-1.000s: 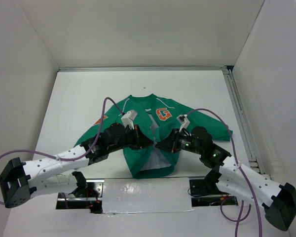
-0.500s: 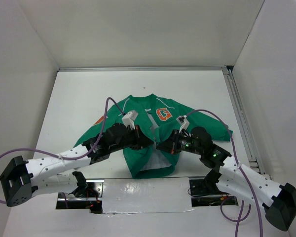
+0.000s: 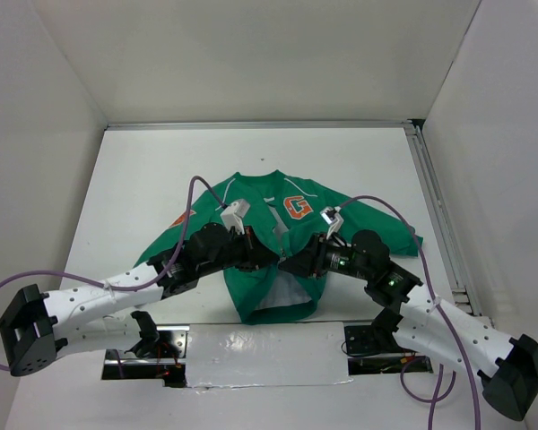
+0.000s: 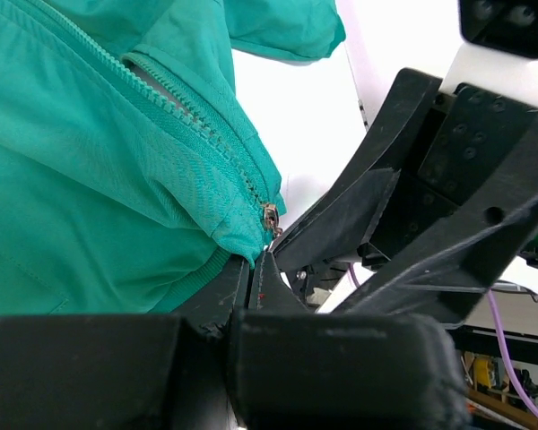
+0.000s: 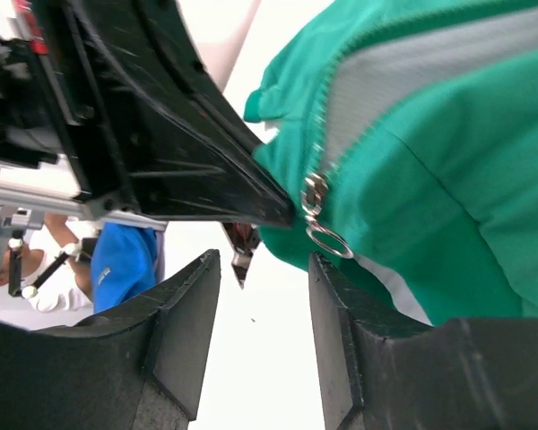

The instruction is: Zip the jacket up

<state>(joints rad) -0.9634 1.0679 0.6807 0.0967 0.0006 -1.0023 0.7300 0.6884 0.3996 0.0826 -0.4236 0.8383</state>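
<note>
Table (image 3: 143, 179): smooth, flat and white, with white walls on three sides. It lies under both my claws.
Jacket (image 3: 251, 288): soft green cloth lying front up, collar on the far side of my claws, one sleeve out past each of them. Its part-open front runs between my two claw tips.
Left claw (image 4: 251, 278): black, scuffed and angular. The fingers are pressed together, pinching the jacket's bottom hem corner beside the zip.
Right claw (image 5: 262, 260): black, with blunt fingers set apart by a clear gap and nothing between them. It sits tip to tip with my left claw, whose dark wedge blocks much of its wrist view.
Cables (image 3: 190, 206): glossy purple, arching up behind each claw.
Lining (image 3: 285, 288): white, a wedge showing just nearer me than the claw tips.
G patch (image 3: 297, 208): orange letter, just beyond my right claw.
Zipper teeth (image 4: 206, 134): a fine green row on woven tape, running away from my left claw.
Slider (image 5: 316, 193): small, silvery metal, at the low end of the teeth, just past my left claw's tip.
Ring pull (image 5: 327, 242): thin wire loops hanging off the slider, just beside one right-claw finger. I cannot tell if they touch.
</note>
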